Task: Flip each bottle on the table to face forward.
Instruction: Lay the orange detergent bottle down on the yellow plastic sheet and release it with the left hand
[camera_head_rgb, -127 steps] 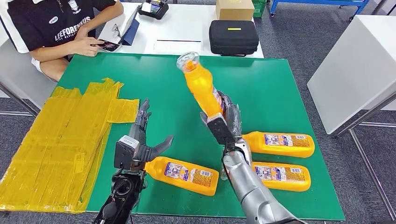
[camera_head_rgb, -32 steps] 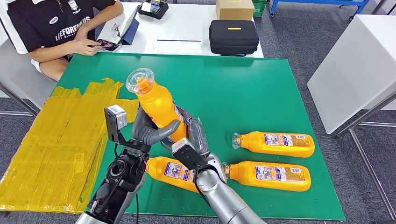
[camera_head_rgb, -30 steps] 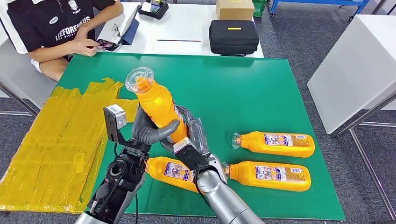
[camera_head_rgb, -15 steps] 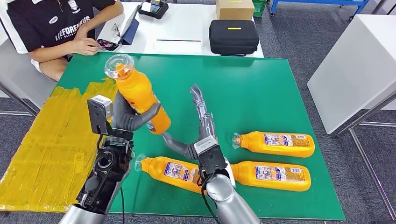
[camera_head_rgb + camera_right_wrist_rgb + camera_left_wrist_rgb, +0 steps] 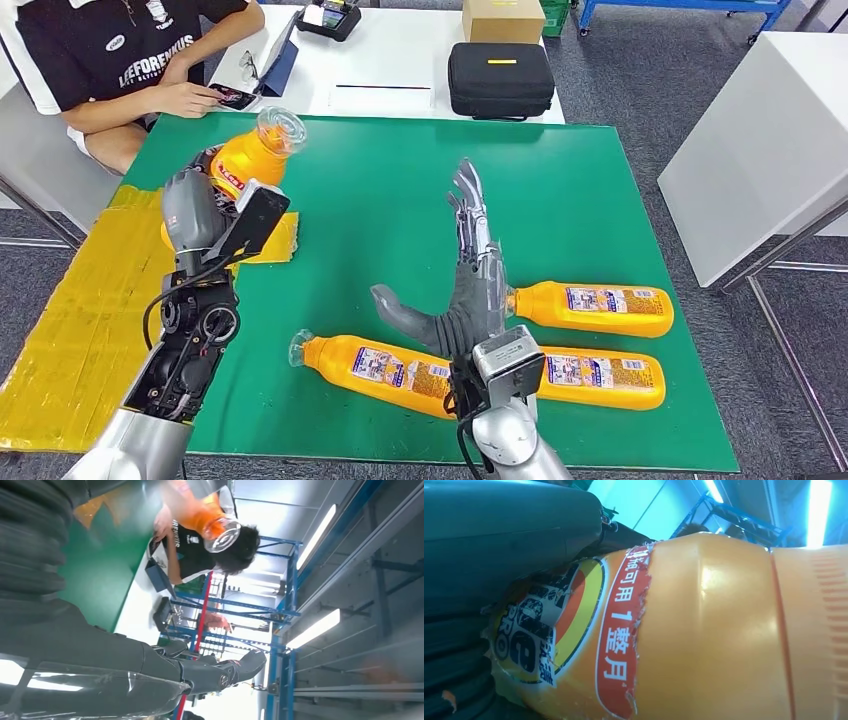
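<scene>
The left hand [image 5: 205,205] grips one bottle [image 5: 250,150] off the table, cap tilted away toward the far side, its orange-red label [image 5: 574,630] showing in the wrist view. The right hand [image 5: 465,285] stands empty, fingers spread, with three bottles [image 5: 385,370] lying on the mat [image 5: 560,180] beside and below it. Judging by this, the flip is mid-step: next the held bottle needs laying down label up; each bottle is of opaque orange plastic.
</scene>
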{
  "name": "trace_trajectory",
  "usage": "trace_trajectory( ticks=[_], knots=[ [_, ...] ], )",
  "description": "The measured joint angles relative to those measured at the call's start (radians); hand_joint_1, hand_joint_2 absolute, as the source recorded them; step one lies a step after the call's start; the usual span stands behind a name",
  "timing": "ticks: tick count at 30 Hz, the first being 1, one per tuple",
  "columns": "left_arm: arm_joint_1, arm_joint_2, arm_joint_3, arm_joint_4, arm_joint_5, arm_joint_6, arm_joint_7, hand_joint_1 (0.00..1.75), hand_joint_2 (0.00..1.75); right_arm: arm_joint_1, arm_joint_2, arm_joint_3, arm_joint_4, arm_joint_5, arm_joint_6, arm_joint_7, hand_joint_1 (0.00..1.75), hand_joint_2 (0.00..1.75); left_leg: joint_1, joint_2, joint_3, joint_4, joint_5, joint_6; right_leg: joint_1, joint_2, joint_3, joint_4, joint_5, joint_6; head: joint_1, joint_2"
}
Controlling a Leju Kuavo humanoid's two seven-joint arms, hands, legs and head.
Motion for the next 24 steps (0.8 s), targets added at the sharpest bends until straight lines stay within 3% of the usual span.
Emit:
trace_trajectory(
  ticks=[4, 8, 14, 24],
  knots=[
    [-0.011, 0.010, 0.001, 0.029, -0.051, 0.013, 0.039, 1.75, 1.75, 0.000, -0.005, 0.005, -0.016, 0.001, 0.000, 0.001, 0.00, 1.75, 0.000, 0.000, 0.000, 0.000, 0.000, 0.000, 0.000, 0.000, 0.000, 0.000, 0.000, 0.000, 0.000, 0.000],
    [-0.032, 0.018, 0.014, 0.090, -0.321, 0.039, 0.197, 1.75, 1.75, -0.004, -0.007, 0.014, -0.019, 0.002, -0.003, 0.005, 0.00, 1.75, 0.000, 0.000, 0.000, 0.000, 0.000, 0.000, 0.000, 0.000, 0.000, 0.000, 0.000, 0.000, 0.000, 0.000],
    [-0.075, 0.034, 0.088, 0.257, -0.599, -0.014, 0.336, 1.75, 1.75, -0.017, -0.009, 0.030, -0.019, 0.002, -0.009, 0.014, 0.00, 1.75, 0.001, 0.000, 0.000, 0.000, 0.000, 0.000, 0.000, 0.000, 0.000, 0.000, 0.000, 0.000, 0.000, 0.000],
    [-0.100, 0.060, 0.105, 0.402, -0.644, -0.080, 0.428, 1.75, 1.75, -0.017, -0.011, 0.035, -0.019, 0.005, -0.004, 0.018, 0.00, 1.75, 0.000, 0.000, -0.001, 0.000, 0.000, 0.000, 0.000, 0.000, 0.000, 0.000, 0.000, 0.000, 0.000, 0.000]
  ],
)
